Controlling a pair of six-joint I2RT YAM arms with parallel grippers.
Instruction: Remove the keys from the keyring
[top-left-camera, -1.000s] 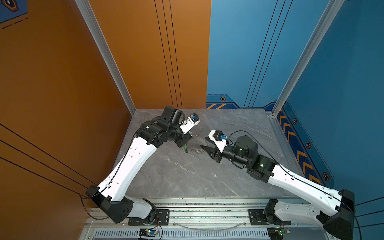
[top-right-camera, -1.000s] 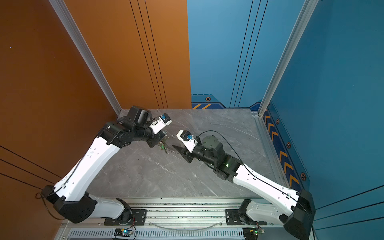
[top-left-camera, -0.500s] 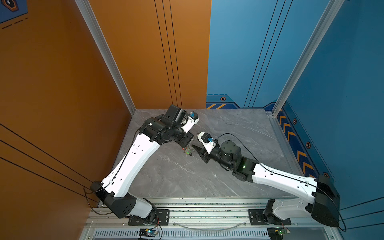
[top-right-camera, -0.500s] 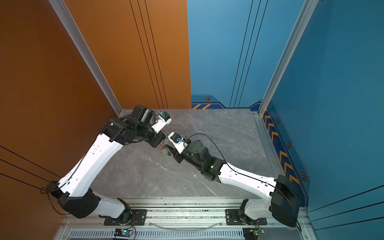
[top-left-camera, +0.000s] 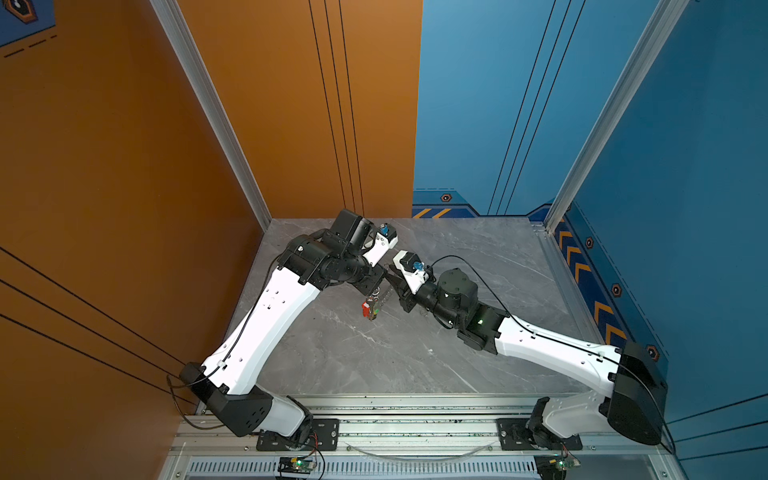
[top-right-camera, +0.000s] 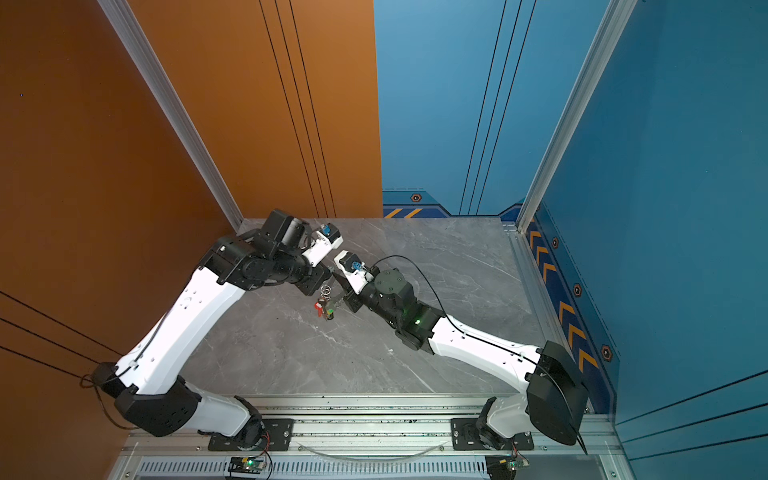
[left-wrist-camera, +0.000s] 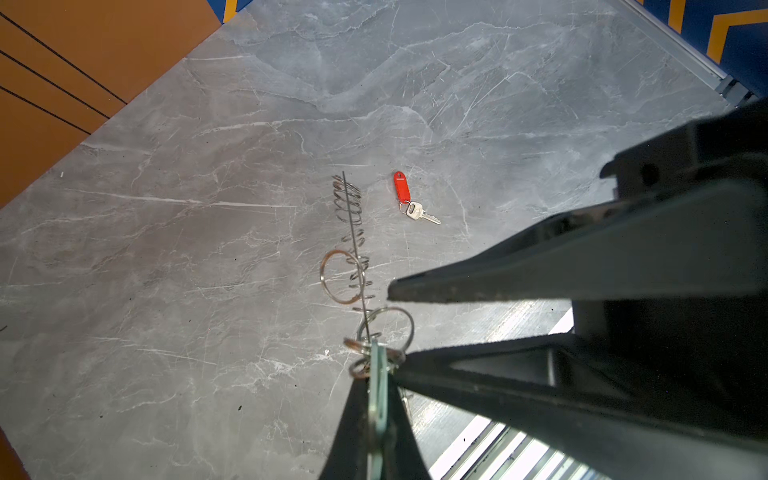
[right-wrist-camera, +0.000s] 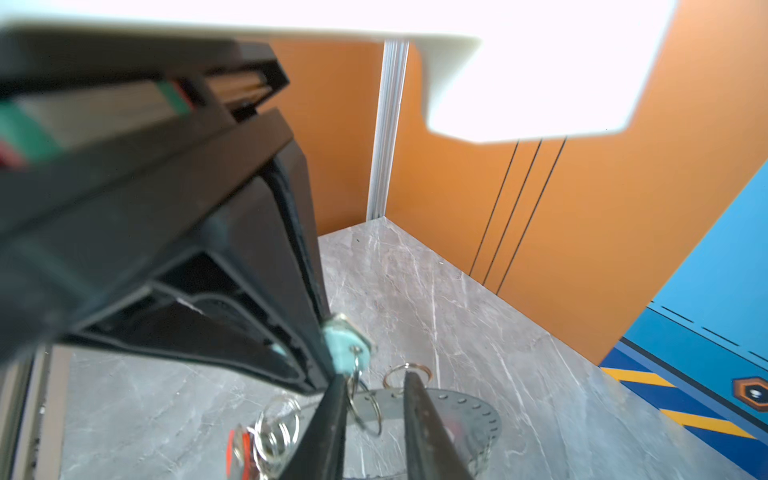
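Left wrist view has my left end effector (left-wrist-camera: 376, 384) clamped together on the pale mint tag (left-wrist-camera: 377, 407) of one key. The keyring (left-wrist-camera: 352, 224) runs on from that tag, seen edge-on as a thin line pointing straight away from my fingertips, held up off the worktop (left-wrist-camera: 166, 249). Right wrist view shows the same disc more flat-on, its holed rim just beyond my right end effector (right-wrist-camera: 376, 376), whose jaws stand apart with one split ring (right-wrist-camera: 368, 409) between them; I judge nothing is gripped there yet. In both top views the two end effectors meet left of the middle, the right one reaching in from the right. The move turns on this: that ring sits in line between my right fingers, just beside the mint tag, so my right arm is placed to work it while the left holds. A red-tagged key (left-wrist-camera: 402, 189) lies loose on the worktop, well apart.
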